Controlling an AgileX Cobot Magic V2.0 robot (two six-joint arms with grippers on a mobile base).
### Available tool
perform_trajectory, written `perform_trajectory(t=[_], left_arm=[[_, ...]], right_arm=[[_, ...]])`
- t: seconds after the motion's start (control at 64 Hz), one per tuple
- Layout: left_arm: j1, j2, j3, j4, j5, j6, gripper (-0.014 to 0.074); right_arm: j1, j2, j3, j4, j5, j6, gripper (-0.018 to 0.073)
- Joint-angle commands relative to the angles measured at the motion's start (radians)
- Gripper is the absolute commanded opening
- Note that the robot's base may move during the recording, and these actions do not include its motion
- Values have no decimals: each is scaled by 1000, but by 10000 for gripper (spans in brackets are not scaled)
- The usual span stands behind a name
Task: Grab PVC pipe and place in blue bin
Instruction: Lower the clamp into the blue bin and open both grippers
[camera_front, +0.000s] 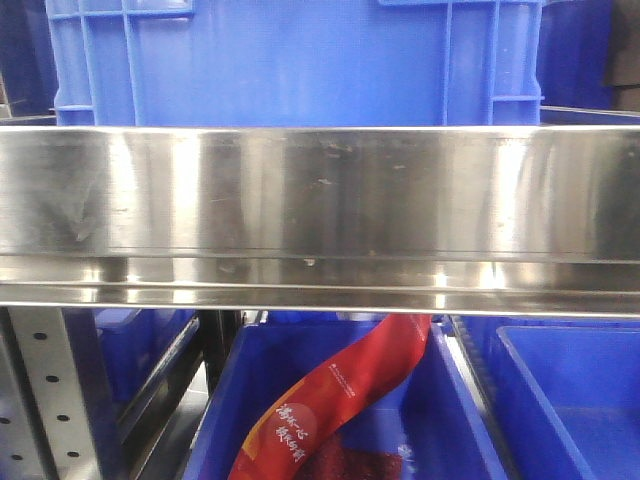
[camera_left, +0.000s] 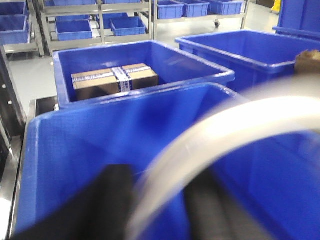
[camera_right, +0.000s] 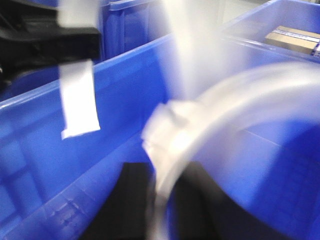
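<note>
A blurred white part of the robot's own wrist arcs over the blue bin (camera_left: 75, 150) in the left wrist view, with nothing between the left gripper's (camera_left: 157, 205) dark fingers (camera_left: 112, 200). In the right wrist view, the right gripper (camera_right: 155, 205) grips a white curved pipe above a blue bin. Beyond, a taped cardboard box (camera_left: 115, 80) sits in a farther bin (camera_left: 150, 52).

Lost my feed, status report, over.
Left pincer open and empty. Right pincer gripping white pipe. Both above blue bin. Nothing in the way.
</note>
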Motion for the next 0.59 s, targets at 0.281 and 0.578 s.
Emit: perform_trajectory(t=[0.281, 0.578], left_arm=[[-6, -28, -11, -36, 14, -2, 290], [-1, -79, -11, -78, 113, -2, -111]], right_arm=[[2, -18, -13, 1, -20, -7, 222], [0, -43, -13, 1, -8, -7, -168]])
